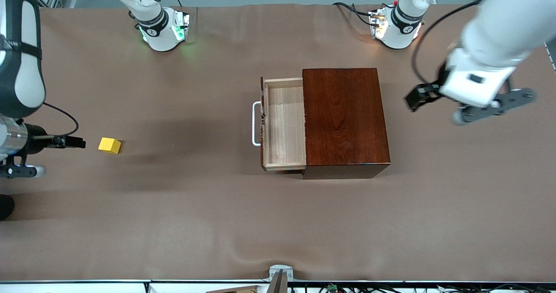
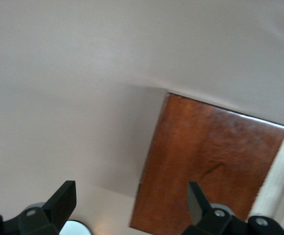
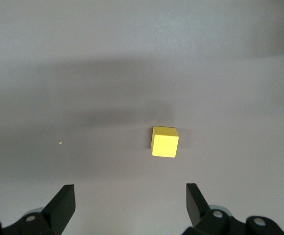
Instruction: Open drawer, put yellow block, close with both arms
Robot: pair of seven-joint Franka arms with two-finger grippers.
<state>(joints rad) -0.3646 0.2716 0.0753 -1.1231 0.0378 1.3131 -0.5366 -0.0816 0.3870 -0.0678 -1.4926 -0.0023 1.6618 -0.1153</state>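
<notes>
We see the drawer (image 1: 284, 123) pulled out of its dark box (image 1: 344, 117), while the yellow block (image 1: 109, 145) sits on the surface (image 1: 195, 210) toward the right arm's end. The right end effector (image 1: 80, 143), released and empty, is in the air, still short of the block; the left end effector (image 1: 419, 97), also released, hangs over the surface beside the box.

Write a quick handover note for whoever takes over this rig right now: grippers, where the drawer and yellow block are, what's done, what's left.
Right gripper: open, empty, in the air, still short of the yellow block, not touching it.
Left gripper: open, empty, in the air at the left arm's end of the mahogany box.
Drawer: pulled out toward the right arm's end, tray empty.
Yellow block: on the table near the right arm's end.
Done: drawer opened.
Left: grasp block, place it in drawer, push drawer shut with both arms.
</notes>
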